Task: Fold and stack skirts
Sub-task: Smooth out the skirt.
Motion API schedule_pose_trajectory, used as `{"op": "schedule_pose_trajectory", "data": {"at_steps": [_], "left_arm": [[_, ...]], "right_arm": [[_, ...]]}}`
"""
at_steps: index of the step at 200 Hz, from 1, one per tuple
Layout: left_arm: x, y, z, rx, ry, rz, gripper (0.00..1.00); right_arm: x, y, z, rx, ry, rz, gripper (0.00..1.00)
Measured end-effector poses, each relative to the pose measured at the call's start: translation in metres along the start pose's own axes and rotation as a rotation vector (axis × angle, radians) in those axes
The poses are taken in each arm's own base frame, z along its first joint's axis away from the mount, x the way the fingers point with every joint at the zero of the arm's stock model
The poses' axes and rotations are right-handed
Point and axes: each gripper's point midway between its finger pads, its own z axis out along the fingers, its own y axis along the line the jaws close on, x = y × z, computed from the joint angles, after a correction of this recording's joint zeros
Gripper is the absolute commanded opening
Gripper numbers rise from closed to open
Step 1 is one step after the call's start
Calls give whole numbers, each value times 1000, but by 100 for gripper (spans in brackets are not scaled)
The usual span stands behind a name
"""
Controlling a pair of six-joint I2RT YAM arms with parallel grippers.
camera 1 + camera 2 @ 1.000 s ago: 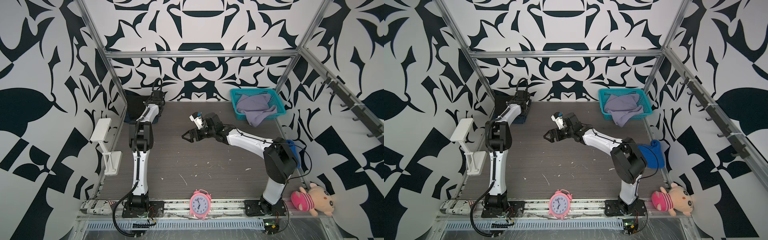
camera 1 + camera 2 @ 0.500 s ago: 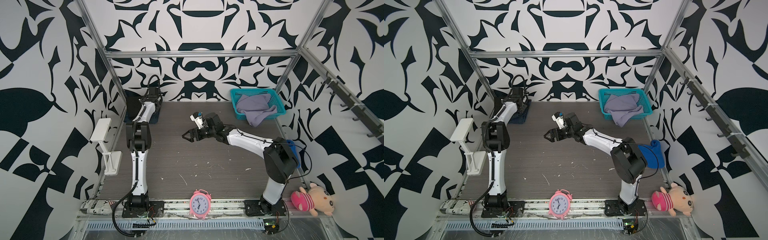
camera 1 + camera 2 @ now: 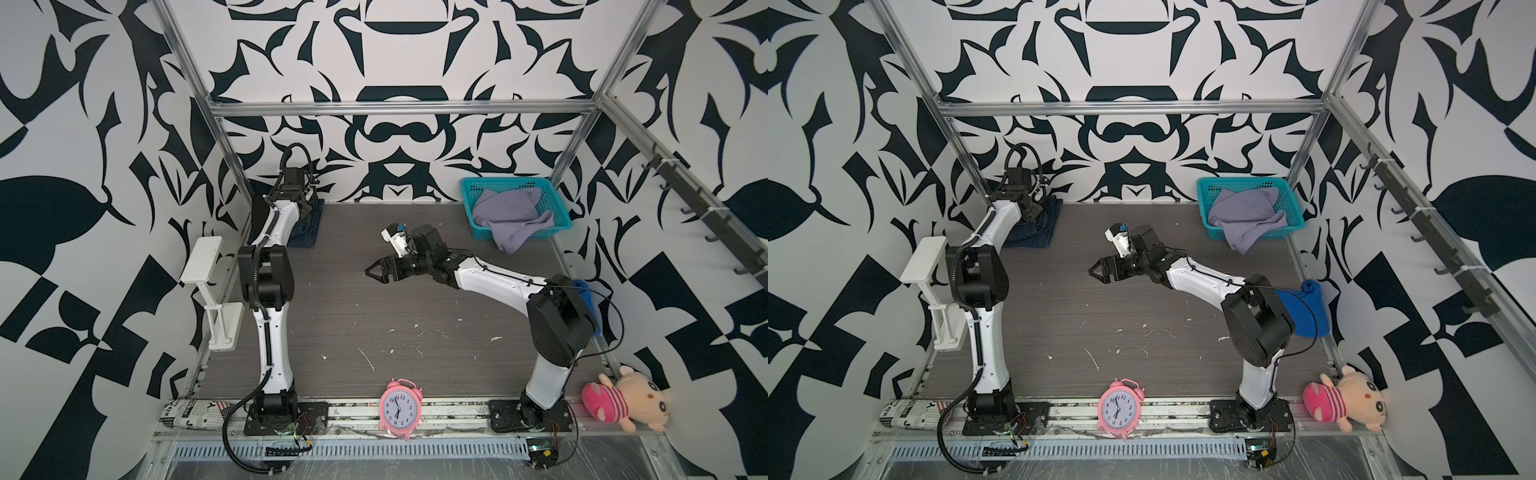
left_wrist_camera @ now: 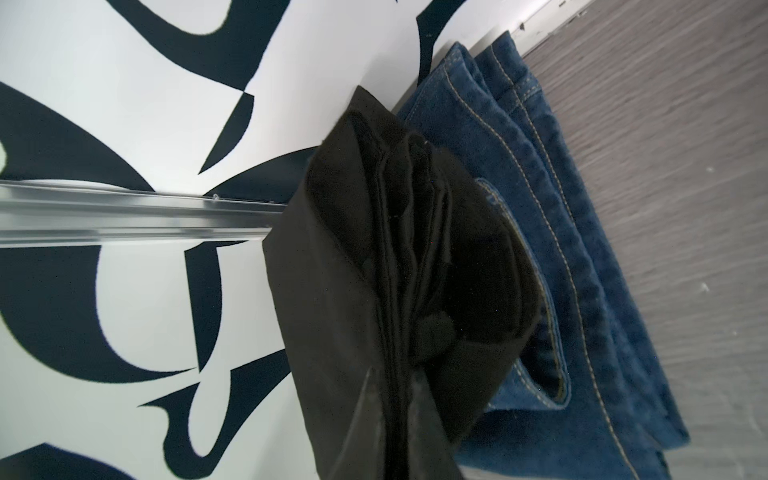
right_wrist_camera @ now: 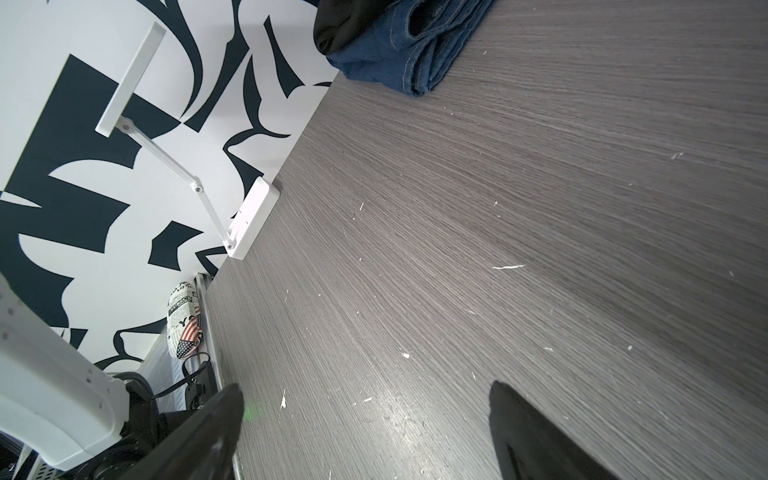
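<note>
My left gripper is shut on the folded black skirt, clamping its layers between the fingers. It holds that bundle at the table's far left corner, over the folded dark blue denim skirt that lies on the table against the back wall. In both top views the left gripper is mostly hidden by its own wrist. The lavender skirt is heaped in the teal basket, with one end draped over the front rim. My right gripper hovers open over mid-table, holding nothing.
A white folding lamp stands at the left edge. A pink alarm clock and a rolled newspaper sit along the front rail. A bright blue cloth lies behind the right arm, and a plush toy is at the front right.
The left wrist has moved a little left and farther back toward the corner, still holding the black skirt. The right arm has stayed where it was.
</note>
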Motion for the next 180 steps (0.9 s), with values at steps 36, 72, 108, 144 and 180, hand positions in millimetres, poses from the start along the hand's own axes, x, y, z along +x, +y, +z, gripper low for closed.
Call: {"op": "schedule_pose_trajectory", "data": {"at_steps": [36, 72, 108, 144, 180], "left_arm": [[9, -13, 0, 32, -2, 47, 0], [19, -28, 8, 54, 15, 98, 0], [27, -42, 14, 82, 23, 139, 0], [33, -48, 8, 97, 9, 179, 69], [20, -31, -12, 69, -48, 160, 91]], "right_arm": [[0, 0, 0, 1, -1, 1, 96], [0, 0, 0, 0, -1, 2, 96], [0, 0, 0, -3, 1, 4, 96], [0, 1, 0, -8, 0, 7, 96], [-1, 3, 0, -20, 0, 18, 95]]}}
